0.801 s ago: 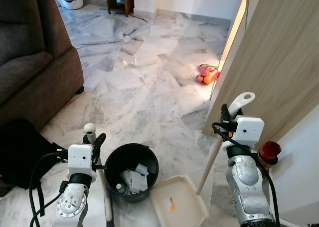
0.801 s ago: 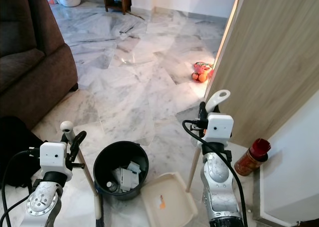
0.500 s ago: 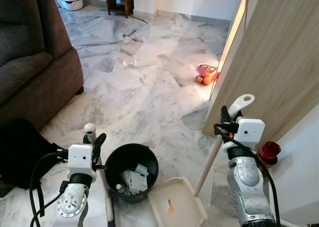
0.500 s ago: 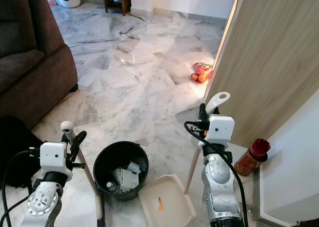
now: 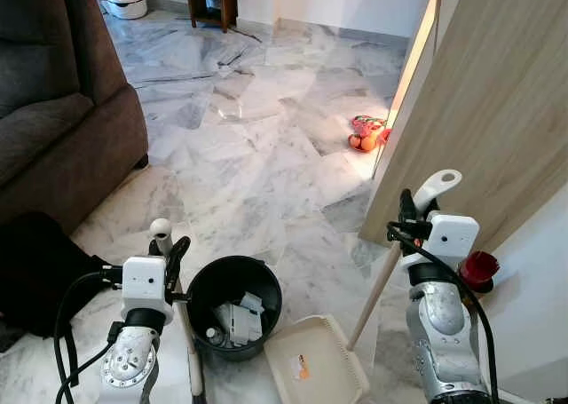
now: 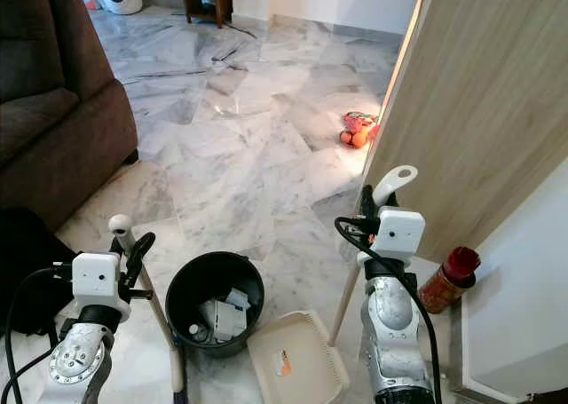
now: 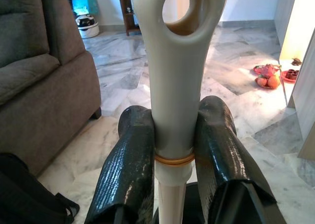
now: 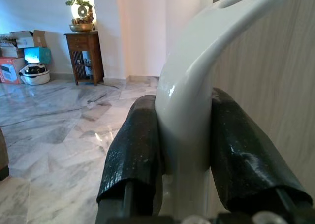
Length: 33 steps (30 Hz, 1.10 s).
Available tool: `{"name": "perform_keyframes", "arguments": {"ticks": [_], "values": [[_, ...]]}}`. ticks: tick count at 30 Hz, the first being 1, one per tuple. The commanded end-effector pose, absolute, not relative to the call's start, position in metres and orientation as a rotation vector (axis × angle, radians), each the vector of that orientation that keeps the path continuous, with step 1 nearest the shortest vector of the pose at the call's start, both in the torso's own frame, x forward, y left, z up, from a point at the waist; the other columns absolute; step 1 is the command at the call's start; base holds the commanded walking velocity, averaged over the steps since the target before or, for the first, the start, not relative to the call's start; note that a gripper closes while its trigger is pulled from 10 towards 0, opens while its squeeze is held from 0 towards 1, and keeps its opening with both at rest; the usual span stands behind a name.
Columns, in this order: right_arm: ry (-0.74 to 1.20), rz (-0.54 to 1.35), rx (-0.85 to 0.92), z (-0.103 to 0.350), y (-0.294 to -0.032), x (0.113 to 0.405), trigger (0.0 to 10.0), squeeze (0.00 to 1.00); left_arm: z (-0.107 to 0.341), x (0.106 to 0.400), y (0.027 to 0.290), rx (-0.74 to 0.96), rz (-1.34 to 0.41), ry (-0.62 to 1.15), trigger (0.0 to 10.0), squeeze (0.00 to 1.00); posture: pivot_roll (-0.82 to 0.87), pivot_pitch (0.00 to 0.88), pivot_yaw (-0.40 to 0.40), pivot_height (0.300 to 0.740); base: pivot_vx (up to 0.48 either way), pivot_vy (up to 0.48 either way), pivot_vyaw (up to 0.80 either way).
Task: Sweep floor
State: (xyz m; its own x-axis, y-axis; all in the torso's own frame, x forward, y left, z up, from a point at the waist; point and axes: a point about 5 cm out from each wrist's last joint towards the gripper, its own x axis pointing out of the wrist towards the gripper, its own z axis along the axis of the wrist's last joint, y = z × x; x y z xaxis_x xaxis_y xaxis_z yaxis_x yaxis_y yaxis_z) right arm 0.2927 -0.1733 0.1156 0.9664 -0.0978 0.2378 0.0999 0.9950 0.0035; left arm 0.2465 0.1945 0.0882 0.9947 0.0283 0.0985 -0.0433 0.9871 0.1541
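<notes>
Clamped between the closed left gripper (image 7: pixel 174 150) fingers is the cream plastic broom handle (image 7: pixel 174 76); the cream long-handled dustpan (image 6: pixel 297 361) handle is gripped likewise by the right gripper (image 8: pixel 184 145)

One bin (image 5: pixel 233 304), one dustpan (image 5: pixel 315 367), one broom (image 5: pixel 188 351) — perhaps.

Both silver arms are raised in front of the body with forearms nearly upright, the left gripper (image 7: pixel 173 150) with its jaws closed around a cream handle (image 7: pixel 176 71), and the right gripper (image 8: pixel 184 150) clamped the same way on a white handle (image 8: pixel 192 101).
</notes>
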Motion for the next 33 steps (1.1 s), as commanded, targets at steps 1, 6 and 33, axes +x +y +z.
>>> {"name": "perform_keyframes", "arguments": {"ticks": [1, 6, 33], "values": [[-0.285, -0.119, 0.023, 0.1216, -0.1735, 0.2945, 10.0, 0.0, 0.0964, 0.2489, 0.1946, 0.159, 0.038, -0.137, 10.0, 0.0, 0.08, 0.053, -0.02, 0.74, 0.0, 0.0, 0.0], [-0.28, -0.118, 0.023, 0.1198, -0.1712, 0.2951, 10.0, 0.0, 0.0973, 0.2504, 0.1925, 0.155, 0.034, -0.141, 10.0, 0.0, 0.08, 0.051, -0.018, 0.74, 0.0, 0.0, 0.0], [-0.283, -0.092, 0.006, 0.1178, -0.1656, 0.2933, 10.0, 0.0, 0.0966, 0.2518, 0.1878, 0.151, 0.023, -0.14, 10.0, 0.0, 0.09, 0.059, -0.019, 0.74, 0.0, 0.0, 0.0]]}}
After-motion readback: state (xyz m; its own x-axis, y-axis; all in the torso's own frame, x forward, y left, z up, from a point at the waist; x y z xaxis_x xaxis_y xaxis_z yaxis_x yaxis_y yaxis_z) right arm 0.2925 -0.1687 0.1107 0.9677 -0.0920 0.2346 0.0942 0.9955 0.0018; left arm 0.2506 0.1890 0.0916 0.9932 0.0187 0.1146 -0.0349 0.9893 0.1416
